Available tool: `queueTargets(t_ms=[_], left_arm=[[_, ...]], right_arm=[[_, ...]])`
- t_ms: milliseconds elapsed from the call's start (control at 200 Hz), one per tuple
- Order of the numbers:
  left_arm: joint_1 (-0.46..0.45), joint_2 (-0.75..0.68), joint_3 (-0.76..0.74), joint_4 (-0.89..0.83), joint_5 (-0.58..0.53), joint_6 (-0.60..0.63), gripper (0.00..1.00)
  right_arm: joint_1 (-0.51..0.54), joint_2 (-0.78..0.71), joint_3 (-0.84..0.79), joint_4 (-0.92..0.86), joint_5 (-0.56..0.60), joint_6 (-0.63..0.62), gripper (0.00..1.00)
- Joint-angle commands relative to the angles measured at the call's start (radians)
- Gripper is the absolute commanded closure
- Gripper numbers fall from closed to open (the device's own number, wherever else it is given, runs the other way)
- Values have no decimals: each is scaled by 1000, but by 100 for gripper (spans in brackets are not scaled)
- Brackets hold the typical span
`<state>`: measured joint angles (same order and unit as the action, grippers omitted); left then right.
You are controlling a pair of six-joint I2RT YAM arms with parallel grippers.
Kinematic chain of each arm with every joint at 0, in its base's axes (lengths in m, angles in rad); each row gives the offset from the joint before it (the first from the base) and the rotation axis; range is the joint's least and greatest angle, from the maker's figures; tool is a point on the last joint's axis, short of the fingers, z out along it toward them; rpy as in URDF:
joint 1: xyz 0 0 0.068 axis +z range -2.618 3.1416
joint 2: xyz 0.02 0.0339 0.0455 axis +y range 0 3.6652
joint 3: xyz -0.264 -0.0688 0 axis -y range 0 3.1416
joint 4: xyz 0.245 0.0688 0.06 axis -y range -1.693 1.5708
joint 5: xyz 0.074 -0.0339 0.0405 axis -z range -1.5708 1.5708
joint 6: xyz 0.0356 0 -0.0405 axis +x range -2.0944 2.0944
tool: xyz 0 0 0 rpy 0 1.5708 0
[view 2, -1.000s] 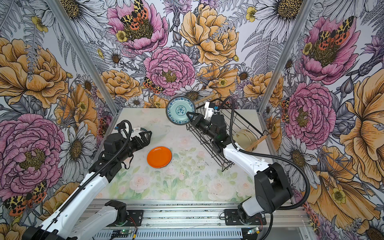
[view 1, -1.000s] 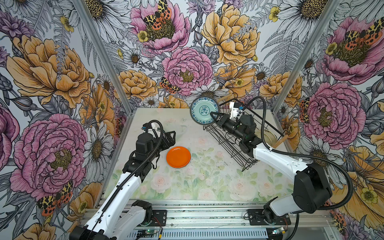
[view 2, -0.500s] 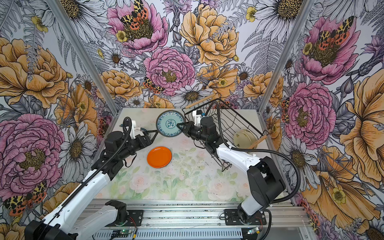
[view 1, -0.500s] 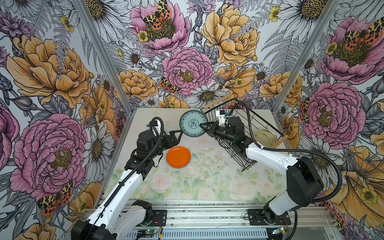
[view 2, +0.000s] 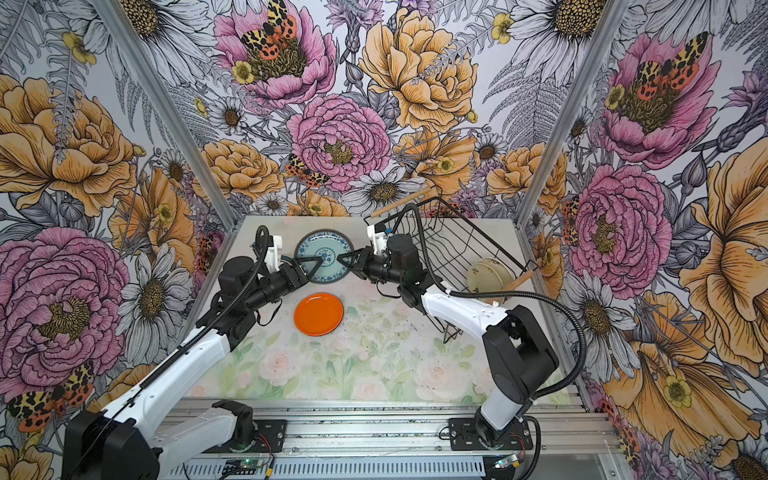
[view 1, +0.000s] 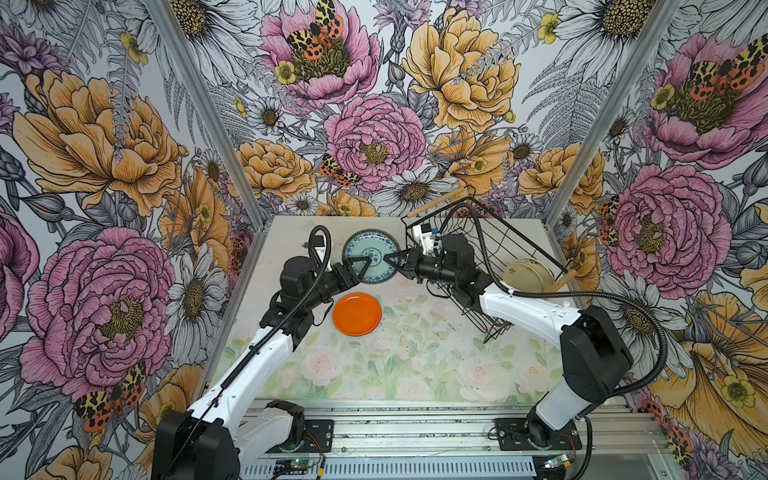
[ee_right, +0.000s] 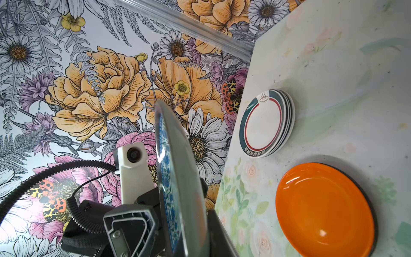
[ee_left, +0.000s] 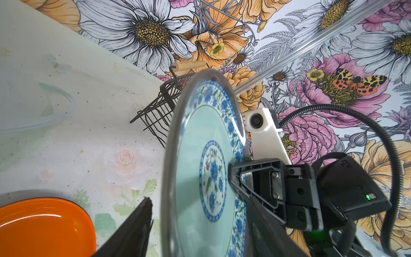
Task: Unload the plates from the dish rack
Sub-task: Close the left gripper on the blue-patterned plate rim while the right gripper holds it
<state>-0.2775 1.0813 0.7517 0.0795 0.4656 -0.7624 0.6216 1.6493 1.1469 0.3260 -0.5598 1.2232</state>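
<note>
Right wrist: I'm logging white plate (ee_right: 263,124), rim lettering unreadable; right gripper (view 1: 392,261) pinching teal plate (view 1: 368,247); left gripper (view 1: 365,266) spread around it.

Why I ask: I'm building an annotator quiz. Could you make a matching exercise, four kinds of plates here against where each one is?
Things
1. teal plate
2. orange plate
3. cream plates
4. white plates

Places
A. in the rack
B. stacked on the table
C. held upright in the air
D. alone, flat on the table

Pairs: 1-C, 2-D, 3-A, 4-B
</note>
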Motion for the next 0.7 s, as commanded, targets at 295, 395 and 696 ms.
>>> queueTargets(t_ms=[295,395,696], left_arm=[[0,33,46,46,54,-6,72],[3,33,45,49,64,-4,78],[8,28,55,17,63,19,100]], right_arm=[[3,26,43,32,-26,4,100],[4,32,49,34,-29,4,99],[1,40,56,35,-27,-4,71]])
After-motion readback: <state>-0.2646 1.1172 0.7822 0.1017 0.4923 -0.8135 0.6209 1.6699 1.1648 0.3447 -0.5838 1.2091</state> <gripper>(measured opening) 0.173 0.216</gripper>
